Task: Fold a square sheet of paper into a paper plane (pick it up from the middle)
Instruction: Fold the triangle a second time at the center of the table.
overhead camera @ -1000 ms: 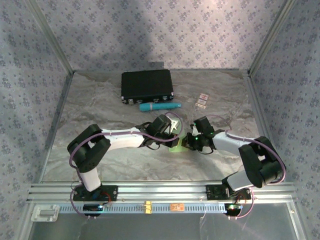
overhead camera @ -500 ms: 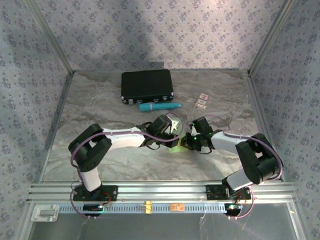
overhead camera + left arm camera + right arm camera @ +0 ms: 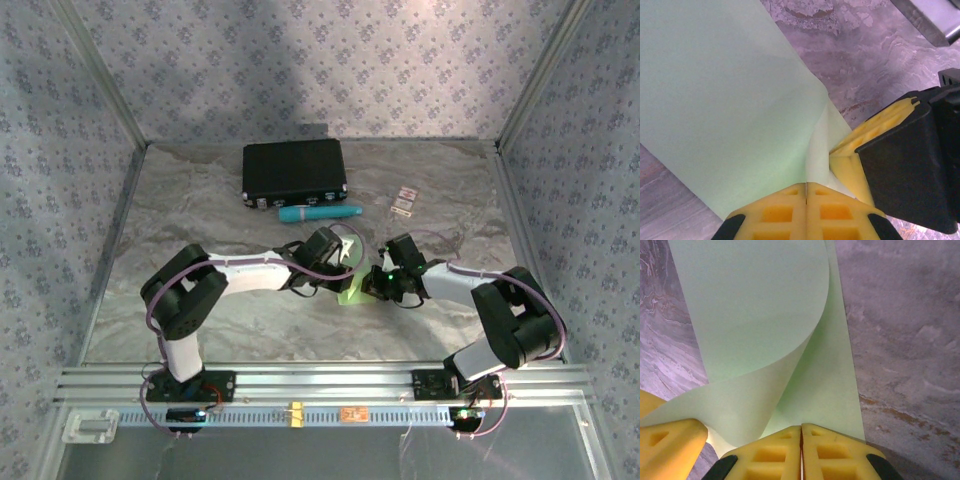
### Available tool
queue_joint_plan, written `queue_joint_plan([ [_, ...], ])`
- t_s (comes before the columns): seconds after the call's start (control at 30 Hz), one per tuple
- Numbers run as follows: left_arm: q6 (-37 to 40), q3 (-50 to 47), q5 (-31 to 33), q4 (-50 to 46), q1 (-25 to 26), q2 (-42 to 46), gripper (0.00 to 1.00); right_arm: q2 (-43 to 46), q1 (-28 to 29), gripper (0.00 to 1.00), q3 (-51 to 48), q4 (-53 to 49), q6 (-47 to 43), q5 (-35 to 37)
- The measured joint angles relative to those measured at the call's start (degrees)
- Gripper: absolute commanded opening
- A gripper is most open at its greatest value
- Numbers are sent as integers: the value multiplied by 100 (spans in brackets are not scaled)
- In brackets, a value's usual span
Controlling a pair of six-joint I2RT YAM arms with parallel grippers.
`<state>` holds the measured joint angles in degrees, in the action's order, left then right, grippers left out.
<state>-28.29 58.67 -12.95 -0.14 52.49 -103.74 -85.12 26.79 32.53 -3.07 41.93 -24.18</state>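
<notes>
We saw a marbled grey table [image 3: 190, 200] walled by flowered wallpaper [image 3: 300, 60]. Near its middle the left gripper [image 3: 806, 186] and right gripper [image 3: 801, 429] each clenched the pale green paper [image 3: 750, 315], which seemed curled over itself.

The left end effector [image 3: 806, 196], its yellow pads pressed together, clamps the lower edge of the square sheet of paper [image 3: 725, 100]. The right end effector [image 3: 856, 152] meets the same sheet just beside it. The sheet curves upward over the marbled table [image 3: 865, 60].
</notes>
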Motion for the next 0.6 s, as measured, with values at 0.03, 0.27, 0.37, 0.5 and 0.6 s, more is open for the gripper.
queue_joint_plan([
  [0.03, 26, 33, 42, -22, 0, -20, 0, 0, 0, 10, 0, -2, -2, 0],
  [0.27, 192, 136, 323, -251, 0, -155, 0, 4, 0, 10, 2, -17, -2, 0],
  [0.37, 236, 162, 411, -343, 0, -170, 0, 15, 0, 10, 2, -48, -2, 0],
  [0.5, 271, 195, 529, -446, 0, -173, 0, 22, 0, 10, 2, -66, -2, 0],
  [0.6, 280, 227, 621, -516, 0, -175, 0, 22, 0, 10, 4, -72, -2, 0],
])
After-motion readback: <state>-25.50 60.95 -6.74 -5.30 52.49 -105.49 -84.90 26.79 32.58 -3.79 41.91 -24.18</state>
